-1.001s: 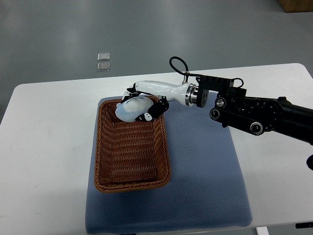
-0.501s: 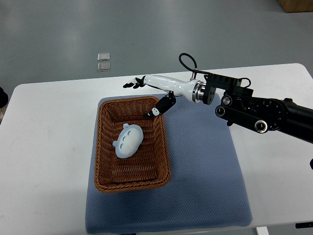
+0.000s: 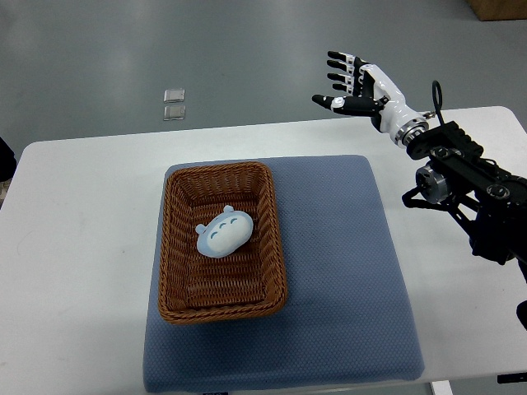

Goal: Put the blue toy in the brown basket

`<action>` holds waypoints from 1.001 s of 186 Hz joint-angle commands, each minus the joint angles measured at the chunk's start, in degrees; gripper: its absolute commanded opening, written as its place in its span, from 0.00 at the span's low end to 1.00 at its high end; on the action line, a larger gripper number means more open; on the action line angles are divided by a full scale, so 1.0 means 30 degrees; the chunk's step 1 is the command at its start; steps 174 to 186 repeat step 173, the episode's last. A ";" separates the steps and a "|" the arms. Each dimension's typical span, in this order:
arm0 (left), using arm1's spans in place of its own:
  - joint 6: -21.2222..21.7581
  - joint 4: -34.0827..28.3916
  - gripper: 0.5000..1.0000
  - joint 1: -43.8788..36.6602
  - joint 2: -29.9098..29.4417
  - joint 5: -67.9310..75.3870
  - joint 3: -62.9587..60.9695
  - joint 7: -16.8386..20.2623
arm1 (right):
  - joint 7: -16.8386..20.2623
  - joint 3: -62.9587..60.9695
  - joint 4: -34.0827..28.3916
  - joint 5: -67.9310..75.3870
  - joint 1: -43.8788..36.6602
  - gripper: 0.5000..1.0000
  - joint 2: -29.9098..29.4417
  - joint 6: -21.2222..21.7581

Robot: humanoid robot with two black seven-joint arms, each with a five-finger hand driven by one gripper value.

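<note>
The pale blue toy [image 3: 222,233] lies inside the brown wicker basket [image 3: 170,247], near its middle, with its face markings upward. My right hand [image 3: 352,81] is raised well away from it, beyond the table's far edge at the upper right, its white and black fingers spread and holding nothing. Its black arm [image 3: 461,185] enters from the right edge. No left arm shows.
The basket stands on a blue mat [image 3: 346,280] laid on the white table [image 3: 74,247]. Two small clear squares [image 3: 174,104] lie on the grey floor beyond the table. A dark object peeks in at the left edge [image 3: 4,156].
The right hand let go of the toy over the basket, then pulled back up and to the right. The toy dropped into the basket and shifted slightly.
</note>
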State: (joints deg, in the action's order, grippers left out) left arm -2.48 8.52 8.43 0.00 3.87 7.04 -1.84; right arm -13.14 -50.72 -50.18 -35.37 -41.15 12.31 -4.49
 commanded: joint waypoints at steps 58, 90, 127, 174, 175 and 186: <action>0.0005 0.0001 1.00 0.0001 0.0000 0.0000 -0.0002 -0.0001 | 0.0073 -0.4743 -0.0089 0.1740 0.3580 0.74 -0.1965 0.0265; 0.0005 0.0001 1.00 0.0001 0.0000 0.0000 -0.0002 -0.0001 | 0.0044 -0.4568 -0.0235 0.1564 0.4166 0.78 -0.2083 0.1465; 0.0005 0.0001 1.00 0.0001 0.0000 0.0000 -0.0002 -0.0001 | -0.0161 -0.4656 -0.0089 0.1505 0.4283 0.83 -0.1760 0.1759; 0.0005 0.0001 1.00 0.0001 0.0000 0.0000 0.0027 -0.0001 | -0.0161 -0.4743 -0.0060 0.1535 0.4283 0.83 -0.1760 0.1789; 0.0005 0.0001 1.00 0.0001 0.0000 0.0000 0.0027 -0.0001 | -0.0161 -0.4743 -0.0060 0.1535 0.4283 0.83 -0.1760 0.1789; 0.0005 0.0001 1.00 0.0001 0.0000 0.0000 0.0027 -0.0001 | -0.0161 -0.4743 -0.0060 0.1535 0.4283 0.83 -0.1760 0.1789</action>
